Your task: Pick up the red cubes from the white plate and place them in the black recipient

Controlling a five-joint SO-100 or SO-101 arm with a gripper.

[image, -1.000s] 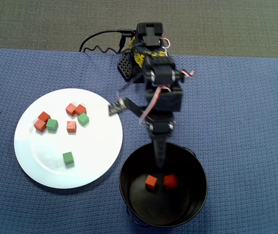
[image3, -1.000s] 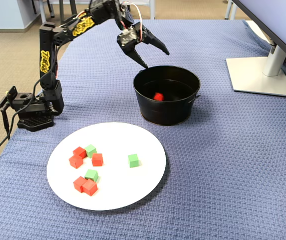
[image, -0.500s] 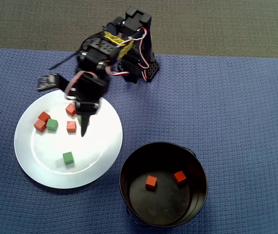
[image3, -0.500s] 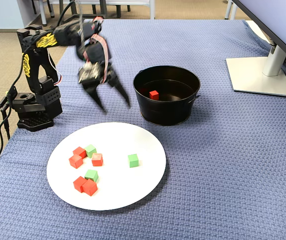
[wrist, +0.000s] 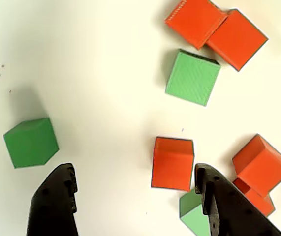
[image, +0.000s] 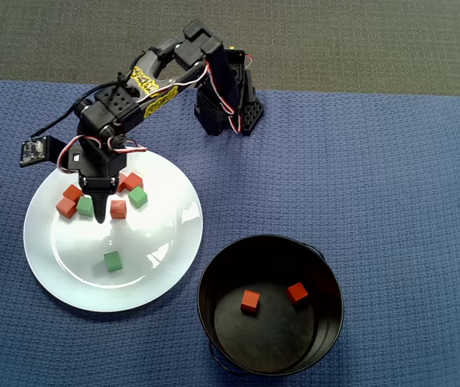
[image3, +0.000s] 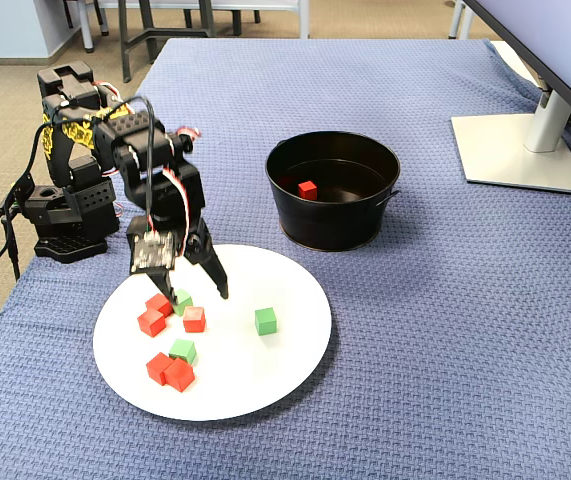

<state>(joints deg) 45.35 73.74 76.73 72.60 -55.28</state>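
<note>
Blue woven cloth (image3: 445, 330) under all. White plate (image: 165, 250) w/ five red cubes (wrist: 172, 163) & three green cubes (wrist: 31, 142); black recipient (image: 326, 274) just beside plate holds two red. Gripper (wrist: 135, 206) over plate, spread wide, empty, one red cube btwn fingers.
</note>
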